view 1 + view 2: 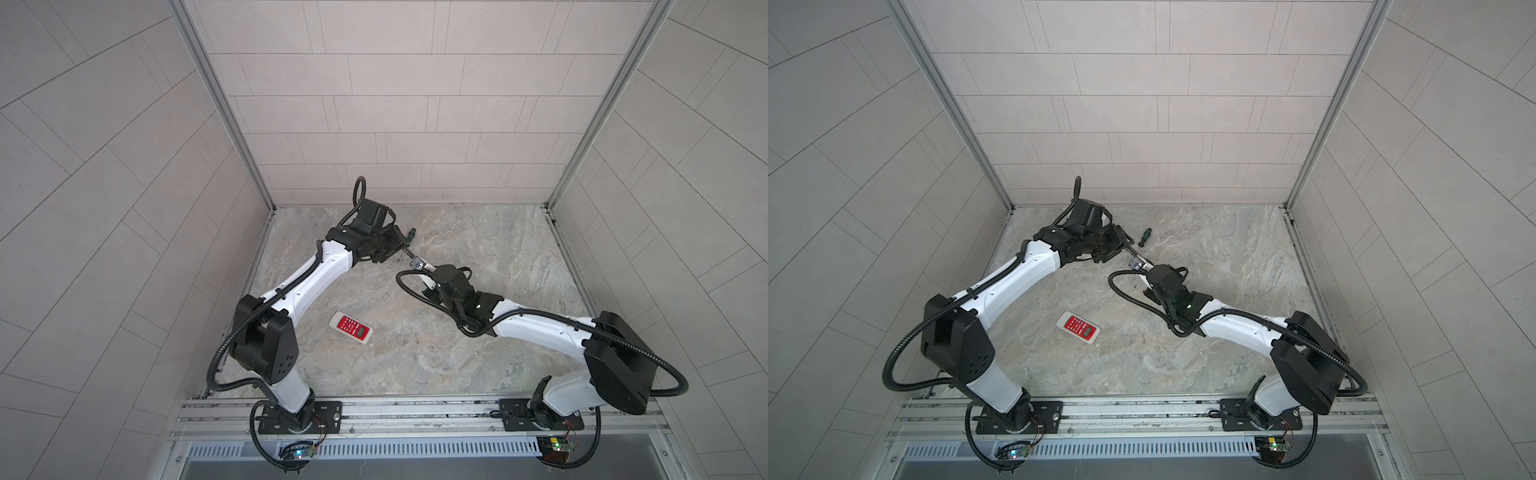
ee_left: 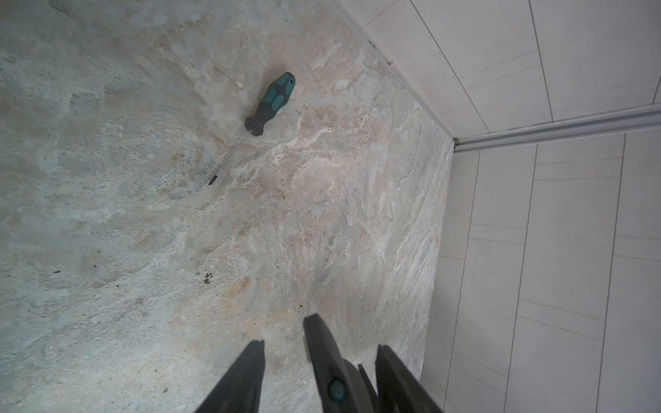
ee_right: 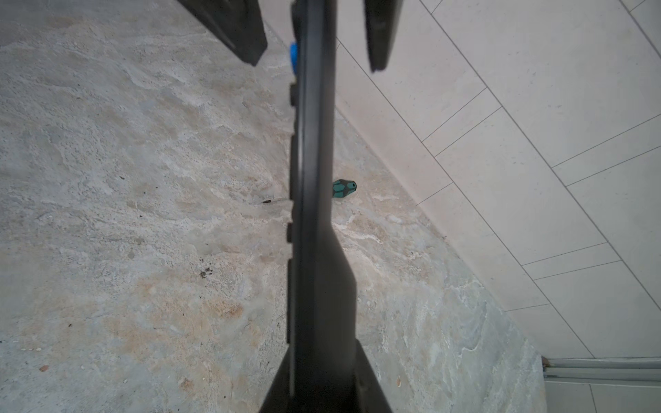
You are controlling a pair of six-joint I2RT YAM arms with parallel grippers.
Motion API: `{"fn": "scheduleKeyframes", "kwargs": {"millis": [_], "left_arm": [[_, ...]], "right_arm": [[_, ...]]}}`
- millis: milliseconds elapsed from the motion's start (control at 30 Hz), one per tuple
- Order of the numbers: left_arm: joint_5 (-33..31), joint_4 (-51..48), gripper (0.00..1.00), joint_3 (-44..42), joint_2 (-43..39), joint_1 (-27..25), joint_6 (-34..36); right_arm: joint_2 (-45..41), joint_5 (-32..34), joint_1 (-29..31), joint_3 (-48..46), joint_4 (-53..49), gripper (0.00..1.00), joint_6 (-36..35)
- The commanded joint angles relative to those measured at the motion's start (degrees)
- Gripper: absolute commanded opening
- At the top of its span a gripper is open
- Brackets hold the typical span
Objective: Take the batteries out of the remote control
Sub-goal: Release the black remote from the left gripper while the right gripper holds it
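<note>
One light-looking, stiff, slippery black remote [image 3: 314,178] is being pinched on its flat sides by the right gripper [image 3: 323,379]; the left gripper [image 2: 320,346] is sitting spread around its tip.

Soft, even light fills the scene, bright without glare. The marbled grey-beige stone surface [image 1: 415,353] carries only faint, diffuse shadows beneath the arms. In both top views the seams of the pale tiled walls [image 1: 104,208] stay straight out to the edges. In the right wrist view the slim black plastic remote control [image 3: 314,214], close to the lens, is blurred, while the green-and-black-handled screwdriver [image 3: 344,188] behind it stays fairly sharp. In the left wrist view the dark fingers [image 2: 246,379] look soft-edged.
</note>
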Motion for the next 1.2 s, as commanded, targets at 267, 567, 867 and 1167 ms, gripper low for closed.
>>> {"fn": "scheduleKeyframes", "kwargs": {"millis": [267,567,867,1167], "left_arm": [[4.03,6.22,0.34,-3.31,-0.31,0.45,-4.75],[6.68,9.67,0.1,-5.57,-0.3,1.41,-7.32],[0.1,24.51,0.0,-13.93,-3.84,0.98,-8.76],[-13.67,43.63,0.0,-27.22,-5.98,-2.48,1.6]], "right_arm": [[0.03,6.79,2.39,-1.07,7.57,0.2,-8.2],[3.22,12.61,4.05,0.38,8.98,0.31,-10.78],[-1.62,4.77,6.53,0.22,1.73,0.99,-9.25],[-17.49,-30.66,-3.43,-4.74,-6.43,0.99,27.04]]}}
